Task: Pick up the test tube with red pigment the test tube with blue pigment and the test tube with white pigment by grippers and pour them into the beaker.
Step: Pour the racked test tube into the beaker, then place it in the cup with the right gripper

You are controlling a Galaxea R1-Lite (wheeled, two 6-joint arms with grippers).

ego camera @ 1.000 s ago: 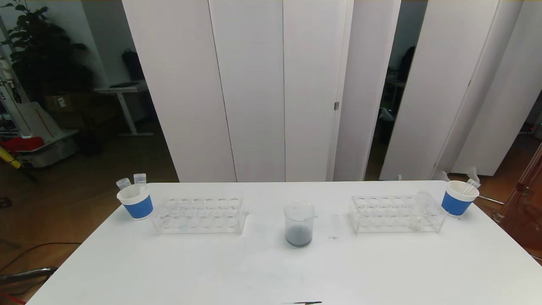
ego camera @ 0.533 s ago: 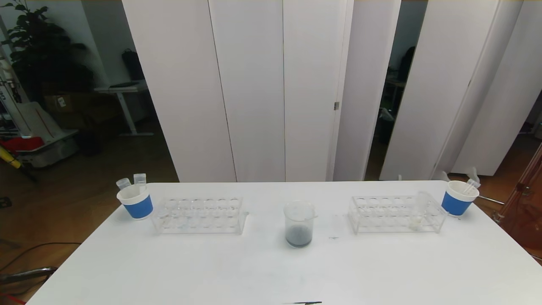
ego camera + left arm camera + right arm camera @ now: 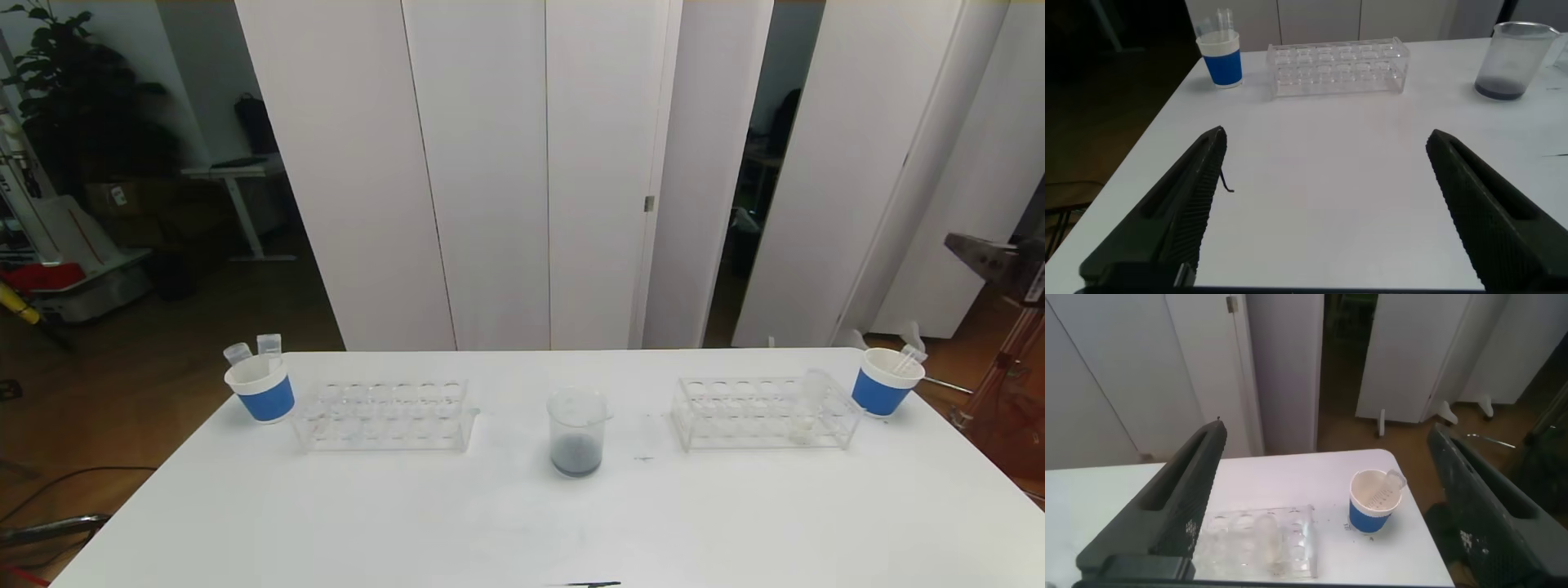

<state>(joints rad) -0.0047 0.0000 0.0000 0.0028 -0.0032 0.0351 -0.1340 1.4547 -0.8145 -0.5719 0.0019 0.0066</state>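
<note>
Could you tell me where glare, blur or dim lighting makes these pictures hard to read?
Head view: the bright white table washes out the clear racks; the room at the left is dim. Left wrist view: the open left gripper looks soft up close. Right wrist view: the tube in the right rack is blurred.

A: How many racks flank the beaker [image 3: 576, 431]?
B: Two clear test tube racks, one left [image 3: 384, 415] and one right [image 3: 763, 412].
A: Cups?
B: Two blue-and-white paper cups, one beyond each rack [image 3: 261, 389] [image 3: 886, 382].
</note>
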